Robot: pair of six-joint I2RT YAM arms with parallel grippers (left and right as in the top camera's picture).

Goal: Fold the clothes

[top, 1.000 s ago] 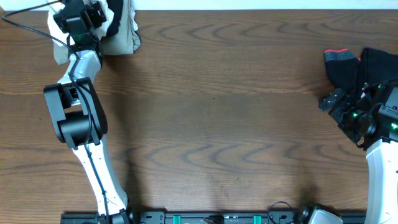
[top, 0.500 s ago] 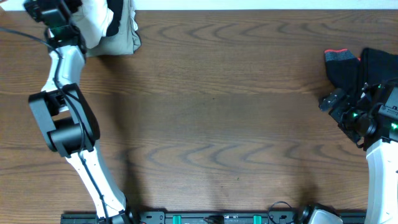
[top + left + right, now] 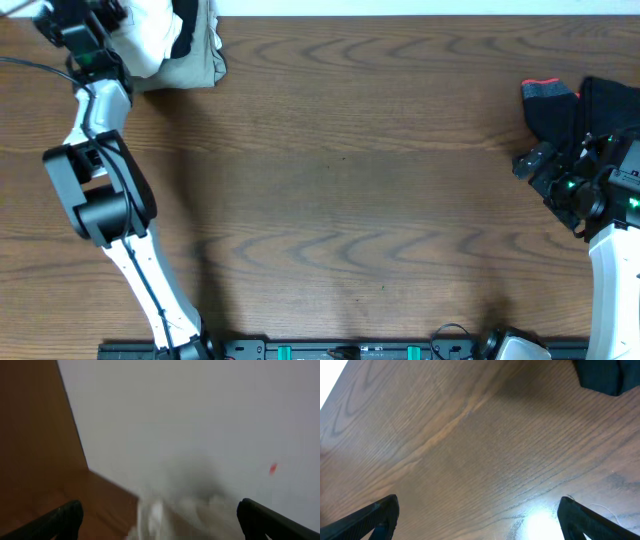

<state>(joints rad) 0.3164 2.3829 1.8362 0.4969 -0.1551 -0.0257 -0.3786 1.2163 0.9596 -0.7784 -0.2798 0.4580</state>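
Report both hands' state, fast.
Left hand: open wide, holding nothing.
Right hand: open wide, holding nothing.

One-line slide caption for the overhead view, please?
Open left gripper by the white-and-khaki clothes at the table's far-left corner; open right gripper beside black clothes at the right edge.

Left wrist view, heavily blurred.
I see my left gripper [image 3: 162, 520] with jaws spread wide, pale cloth [image 3: 200, 506] between them, at the worktop [image 3: 35, 435] edge.
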